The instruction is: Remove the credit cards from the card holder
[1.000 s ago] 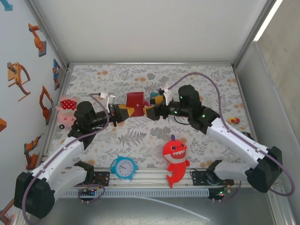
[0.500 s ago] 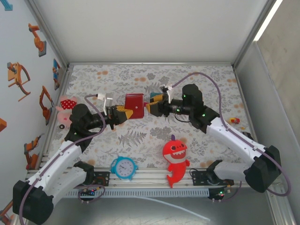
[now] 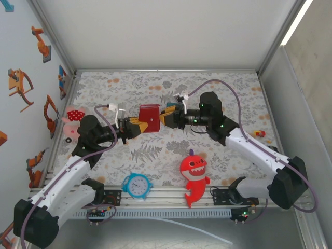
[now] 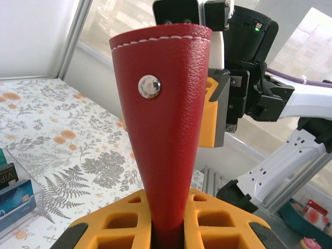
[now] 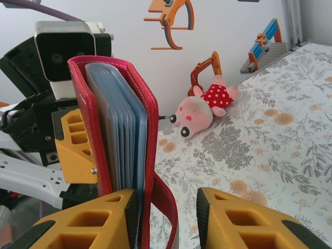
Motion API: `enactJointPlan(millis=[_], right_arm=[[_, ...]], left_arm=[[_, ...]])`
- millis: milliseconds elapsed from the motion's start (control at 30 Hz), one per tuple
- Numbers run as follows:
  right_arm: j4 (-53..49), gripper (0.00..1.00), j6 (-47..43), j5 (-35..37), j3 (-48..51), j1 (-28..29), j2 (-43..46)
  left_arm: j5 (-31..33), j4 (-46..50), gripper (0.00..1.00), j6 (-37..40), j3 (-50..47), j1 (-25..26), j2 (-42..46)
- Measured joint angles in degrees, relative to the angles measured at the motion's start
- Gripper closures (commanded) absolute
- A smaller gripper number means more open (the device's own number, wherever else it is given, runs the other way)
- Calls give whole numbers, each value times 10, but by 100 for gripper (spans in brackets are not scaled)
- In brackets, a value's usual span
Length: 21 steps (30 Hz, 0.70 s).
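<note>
The card holder (image 3: 149,118), dark red, hangs above the middle of the table. My left gripper (image 3: 136,126) is shut on its folded edge. In the left wrist view the card holder (image 4: 166,104) rises upright from my left gripper (image 4: 168,203), snap stud facing me. My right gripper (image 3: 167,118) is at its open side. In the right wrist view the card holder (image 5: 93,119) shows pale blue-grey sleeves. One cover and the closing tab (image 5: 166,207) lie between the fingers of my right gripper (image 5: 167,196), which is open with a gap beside the right finger. A dark and a blue credit card (image 4: 14,189) stand in a clear box on the table.
A red shark toy (image 3: 193,174) and a blue clock (image 3: 137,185) lie near the front edge. A pink plush (image 3: 74,122) lies at the left wall, also in the right wrist view (image 5: 202,114). A small coloured object (image 3: 259,134) sits at the right.
My right gripper moved left onto the card holder's open side and its jaws narrowed. My left gripper carried the holder slightly left, then held still.
</note>
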<state>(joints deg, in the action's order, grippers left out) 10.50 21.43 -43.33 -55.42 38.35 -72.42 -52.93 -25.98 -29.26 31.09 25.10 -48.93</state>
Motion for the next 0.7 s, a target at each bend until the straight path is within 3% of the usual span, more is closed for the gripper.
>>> enactJointPlan(millis=[233,533,700], right_arm=[[21,78,20,-25,0,-1,-35],[48,76,59,-62,-1,-10,-56],[55,91,73,-62,-1,-11,-57]], left_arm=[[0,5,100,7,0,7,-1],[-1,-6,100,11,0,7,-16],[-1,-23,100,10,0,7,-24]])
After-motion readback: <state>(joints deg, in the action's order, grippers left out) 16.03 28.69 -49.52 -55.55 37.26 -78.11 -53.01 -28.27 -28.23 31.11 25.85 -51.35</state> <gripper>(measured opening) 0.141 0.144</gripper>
